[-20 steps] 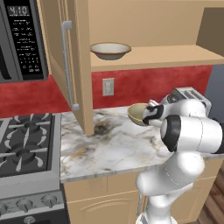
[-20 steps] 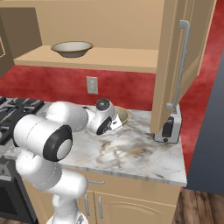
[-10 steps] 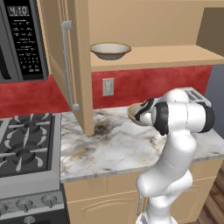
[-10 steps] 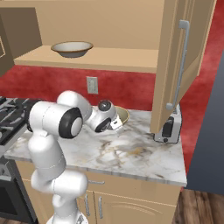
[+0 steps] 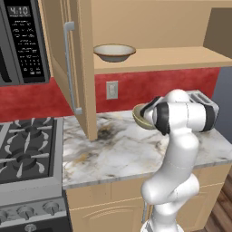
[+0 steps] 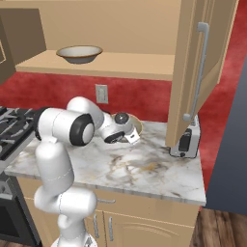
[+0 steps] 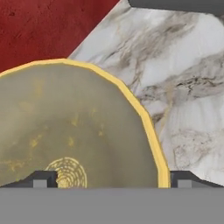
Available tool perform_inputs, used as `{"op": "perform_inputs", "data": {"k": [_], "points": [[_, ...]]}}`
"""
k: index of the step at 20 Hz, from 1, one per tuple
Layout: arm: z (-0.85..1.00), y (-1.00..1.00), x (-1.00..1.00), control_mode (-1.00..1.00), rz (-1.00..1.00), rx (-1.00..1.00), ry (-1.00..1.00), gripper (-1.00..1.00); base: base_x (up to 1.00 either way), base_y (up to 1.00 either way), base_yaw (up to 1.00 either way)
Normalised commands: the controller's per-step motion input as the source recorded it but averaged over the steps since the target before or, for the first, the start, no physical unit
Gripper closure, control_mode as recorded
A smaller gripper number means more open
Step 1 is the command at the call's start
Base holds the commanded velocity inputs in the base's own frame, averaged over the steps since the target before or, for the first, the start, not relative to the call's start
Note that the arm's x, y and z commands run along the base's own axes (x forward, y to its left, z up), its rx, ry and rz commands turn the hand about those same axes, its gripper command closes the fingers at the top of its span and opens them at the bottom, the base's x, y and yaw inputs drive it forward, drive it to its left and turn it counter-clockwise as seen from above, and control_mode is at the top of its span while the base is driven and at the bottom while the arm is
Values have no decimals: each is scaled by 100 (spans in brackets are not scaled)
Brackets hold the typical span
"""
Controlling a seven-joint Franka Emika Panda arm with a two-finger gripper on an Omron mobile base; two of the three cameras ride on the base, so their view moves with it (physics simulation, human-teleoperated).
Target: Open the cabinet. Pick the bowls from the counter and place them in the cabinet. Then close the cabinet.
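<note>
Arm raised and folded since earlier; gripper (image 7: 109, 180) wide, straddling bowl (image 7: 74, 131) on surface (image 5: 118, 152). Microwave (image 5: 25, 43) display: "4:10".

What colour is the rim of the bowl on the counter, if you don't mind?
Golden yellow rim, clearest in the hand view.

1. Two bowls: one wide bowl (image 5: 114, 52) on the cabinet shelf, one deeper bowl (image 5: 142, 117) down on the counter (image 5: 118, 149) by the arm.
2. Two cabinet doors, both swung open: a left door (image 5: 68, 63) and a right door (image 6: 195, 72), each with one bar handle.
3. One toaster (image 6: 185, 140).
4. One wall outlet (image 5: 111, 89).
5. One stove (image 5: 25, 154).
6. One microwave (image 5: 22, 43).
</note>
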Motion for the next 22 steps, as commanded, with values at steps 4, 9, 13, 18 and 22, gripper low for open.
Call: {"op": "perform_inputs", "data": {"k": [4,9,13,18,22], "points": [[-8,0,1,-100,2,0,0,100,0,0,0],[0,0,0,-100,0,0,0,100,0,0,0],[0,0,0,-100,0,0,0,100,0,0,0],[0,0,0,-100,0,0,0,100,0,0,0],[17,0,-1,-100,0,1,-2,100,0,0,0]]}}
